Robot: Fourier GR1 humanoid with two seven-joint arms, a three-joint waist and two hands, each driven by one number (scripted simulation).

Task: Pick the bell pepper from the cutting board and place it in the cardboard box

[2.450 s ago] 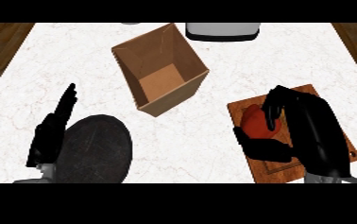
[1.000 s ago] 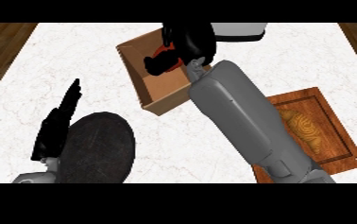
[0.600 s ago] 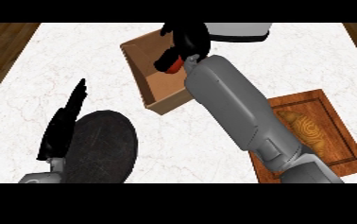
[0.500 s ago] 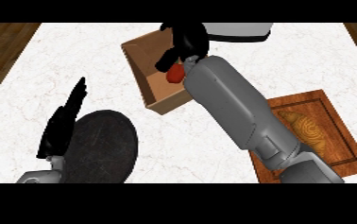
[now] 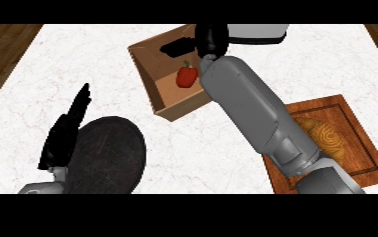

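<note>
The red bell pepper lies inside the brown cardboard box, near its right wall, with its green stem up. My right hand hovers over the box's far end, fingers straight and apart from the pepper. Its grey forearm crosses the box's right side. The wooden cutting board sits at the lower right with nothing on it. My left hand rests open at the lower left, fingers pointing up.
A round dark plate lies at the lower left beside my left hand. A white and black appliance stands at the counter's far edge behind the box. Wooden floor shows past the counter's left and right edges.
My right hand carried the pepper from the cutting board to over the box and let it go. The pepper now lies inside the box, and the hand has opened.
</note>
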